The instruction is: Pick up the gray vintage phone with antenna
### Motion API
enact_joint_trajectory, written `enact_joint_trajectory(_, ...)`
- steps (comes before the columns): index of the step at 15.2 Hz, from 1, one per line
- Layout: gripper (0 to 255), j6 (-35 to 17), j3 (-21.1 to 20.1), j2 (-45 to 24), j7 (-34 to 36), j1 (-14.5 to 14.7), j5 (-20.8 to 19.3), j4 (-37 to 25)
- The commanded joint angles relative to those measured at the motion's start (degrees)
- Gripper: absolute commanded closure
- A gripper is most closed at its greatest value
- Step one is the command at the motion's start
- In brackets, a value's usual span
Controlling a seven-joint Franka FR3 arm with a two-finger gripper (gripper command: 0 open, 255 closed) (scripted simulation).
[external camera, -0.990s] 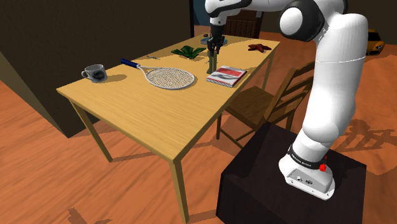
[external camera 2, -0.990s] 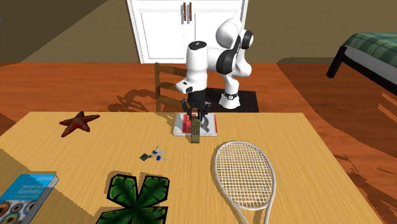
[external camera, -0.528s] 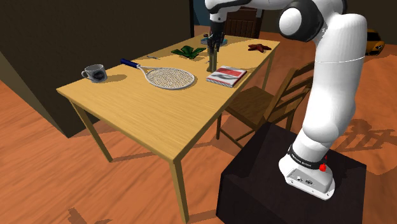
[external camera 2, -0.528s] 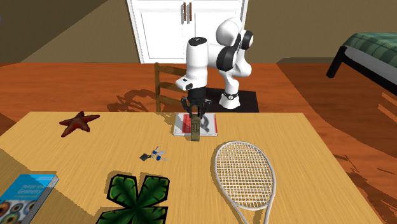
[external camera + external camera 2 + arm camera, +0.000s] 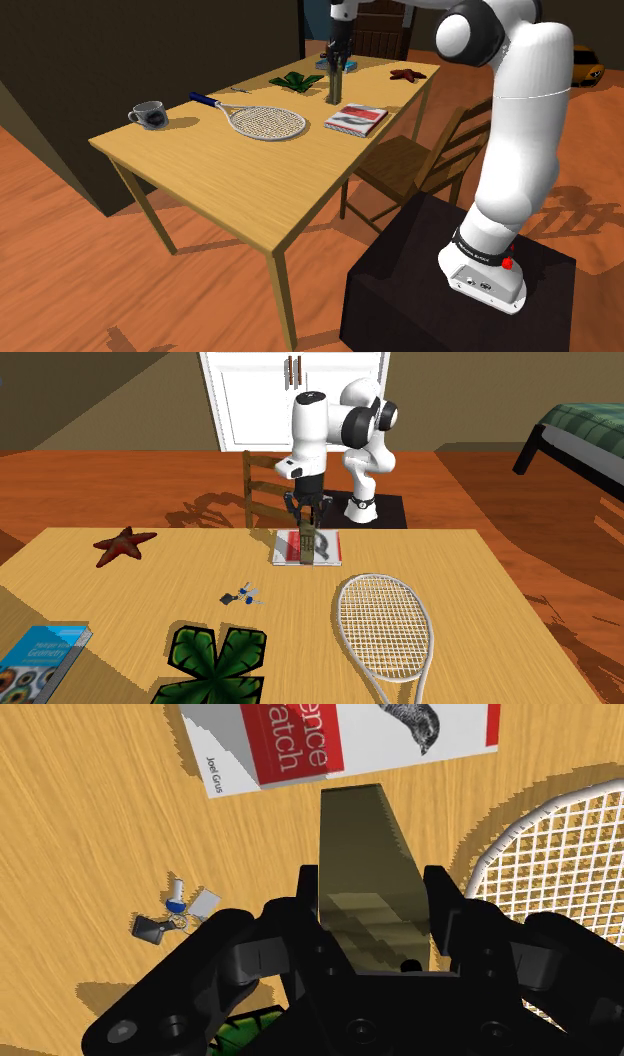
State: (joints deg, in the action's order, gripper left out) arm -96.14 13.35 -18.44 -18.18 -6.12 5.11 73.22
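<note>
The fingers (image 5: 447, 916) are pinching the olive-grey vintage phone (image 5: 362, 854) by its two long sides, high on the body. Most of the handset hangs upright below the fingertips. Over the last second the arm has risen straight up and carried the phone with it. In the second exterior view the hand sits higher against the chair back than it did, and the phone's lower end has come away from the desk (image 5: 80, 814). The phone has not shifted between the fingers, which suggests the grip is firm and not slipping. Below the fingertips lies bare wood. The red-and-white book (image 5: 340, 744) is just beyond the phone's far end, the tennis racket (image 5: 560, 844) is off to one side of the fingers, and a bunch of keys (image 5: 172, 912) is to the other. I judge the pick-up essentially made; what remains is a little more height for a clear margin.
</note>
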Motion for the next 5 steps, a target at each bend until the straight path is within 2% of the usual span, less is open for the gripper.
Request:
enact_joint_trajectory(1, 255, 2.09, 0.03, -0.74, -0.05, -0.26, 0.17, -2.83)
enact_joint_trajectory(5, 255, 4.14, 0.05, -1.45, -0.05, -0.50, 0.34, -5.58)
